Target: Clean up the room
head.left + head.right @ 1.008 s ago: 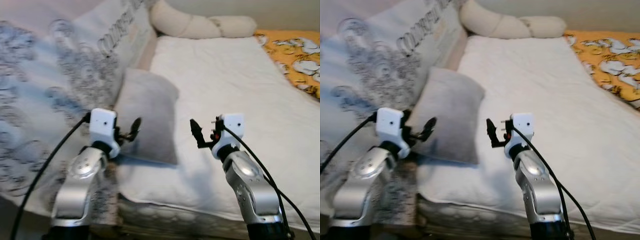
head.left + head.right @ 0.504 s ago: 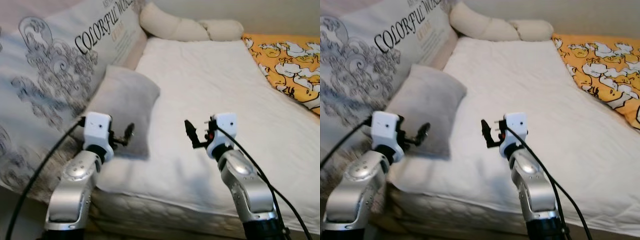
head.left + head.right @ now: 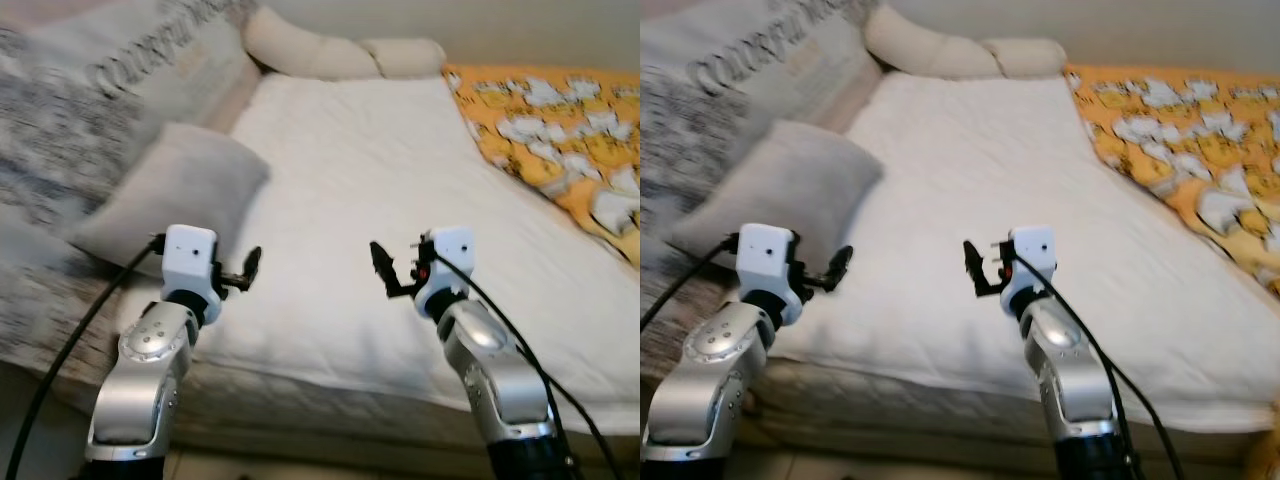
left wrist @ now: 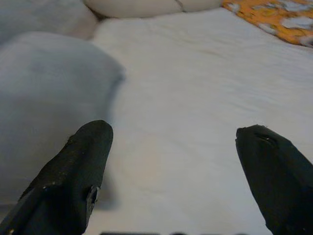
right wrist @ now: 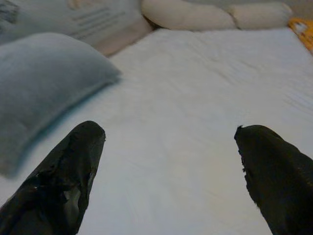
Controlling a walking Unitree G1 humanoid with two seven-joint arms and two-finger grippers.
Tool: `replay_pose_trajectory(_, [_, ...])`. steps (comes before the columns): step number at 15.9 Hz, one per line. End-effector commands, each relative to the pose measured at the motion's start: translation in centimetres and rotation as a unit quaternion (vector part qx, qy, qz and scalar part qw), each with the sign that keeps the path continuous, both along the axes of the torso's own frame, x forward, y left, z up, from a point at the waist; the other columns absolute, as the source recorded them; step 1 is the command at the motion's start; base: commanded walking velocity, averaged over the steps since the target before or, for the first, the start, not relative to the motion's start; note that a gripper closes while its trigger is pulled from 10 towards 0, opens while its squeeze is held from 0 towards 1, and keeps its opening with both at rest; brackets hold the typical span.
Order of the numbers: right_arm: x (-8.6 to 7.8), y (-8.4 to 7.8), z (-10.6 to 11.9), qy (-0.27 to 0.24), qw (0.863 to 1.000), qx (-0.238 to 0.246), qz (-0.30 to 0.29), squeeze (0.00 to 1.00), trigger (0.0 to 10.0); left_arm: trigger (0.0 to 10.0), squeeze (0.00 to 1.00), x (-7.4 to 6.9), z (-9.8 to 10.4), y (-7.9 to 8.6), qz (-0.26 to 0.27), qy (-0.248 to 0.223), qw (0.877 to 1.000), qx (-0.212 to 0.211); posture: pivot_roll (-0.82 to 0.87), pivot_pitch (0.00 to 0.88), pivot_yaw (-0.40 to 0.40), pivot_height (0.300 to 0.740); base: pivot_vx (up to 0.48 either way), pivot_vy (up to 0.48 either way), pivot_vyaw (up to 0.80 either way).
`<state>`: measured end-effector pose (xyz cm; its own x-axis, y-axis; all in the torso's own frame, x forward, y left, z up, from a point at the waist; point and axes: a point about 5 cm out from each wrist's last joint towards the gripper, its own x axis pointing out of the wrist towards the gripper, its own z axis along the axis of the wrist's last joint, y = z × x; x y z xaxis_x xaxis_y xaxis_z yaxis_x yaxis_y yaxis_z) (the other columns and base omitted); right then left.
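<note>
Two grippers, left [image 3: 250, 268] and right [image 3: 383, 270], spread wide above our bed's [image 3: 380, 190] near edge.
We see the grey pillow [image 3: 165, 190] lying lengthwise along its left side.

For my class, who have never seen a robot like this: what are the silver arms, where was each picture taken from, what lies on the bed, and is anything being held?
The two silver arms belong to a humanoid household robot. Two pictures come from cameras in its head, looking forward and down; the other two come from small cameras on its wrists, looking along each gripper's two black fingers.

Before it is a bed with a white mattress cover. A grey pillow lies on the robot's left side, beside a large printed cushion. A long cream bolster lies across the head of the bed, and an orange patterned blanket covers the right side.

The left gripper and right gripper are both raised over the near edge of the bed, fingers wide apart. Neither holds anything.
</note>
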<state>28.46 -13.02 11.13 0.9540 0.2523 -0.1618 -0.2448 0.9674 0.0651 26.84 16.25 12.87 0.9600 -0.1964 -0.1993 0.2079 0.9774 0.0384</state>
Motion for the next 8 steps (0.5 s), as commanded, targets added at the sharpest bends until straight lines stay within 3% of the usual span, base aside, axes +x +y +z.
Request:
replay_pose_trajectory(1, [0.4, -0.2, 0.5, -0.008, 1.0, -0.001, -0.005, 1.0, 10.0, 10.0, 1.0, 0.2, 0.4, 0.0, -0.002, -0.008, 1.0, 0.007, 0.0, 0.0, 0.054, 0.74, 0.0, -0.375, 0.0])
replay_pose_trajectory(5, [1.0, -0.3, 0.8, -0.011, 1.0, 0.003, -0.017, 1.0, 10.0, 10.0, 1.0, 0.5, 0.1, 0.1, 0.0, -0.009, 1.0, 0.018, 0.01, 0.0, 0.022, 0.74, 0.0, -0.374, 0.0])
replay_pose_trajectory(8, [0.7, -0.5, 0.7, -0.006, 1.0, -0.006, -0.003, 1.0, 10.0, 10.0, 1.0, 0.8, 0.4, -1.0, -0.016, -0.017, 0.999, 0.027, 0.0, 0.0, -0.003, 0.74, 0.0, -0.372, 0.0])
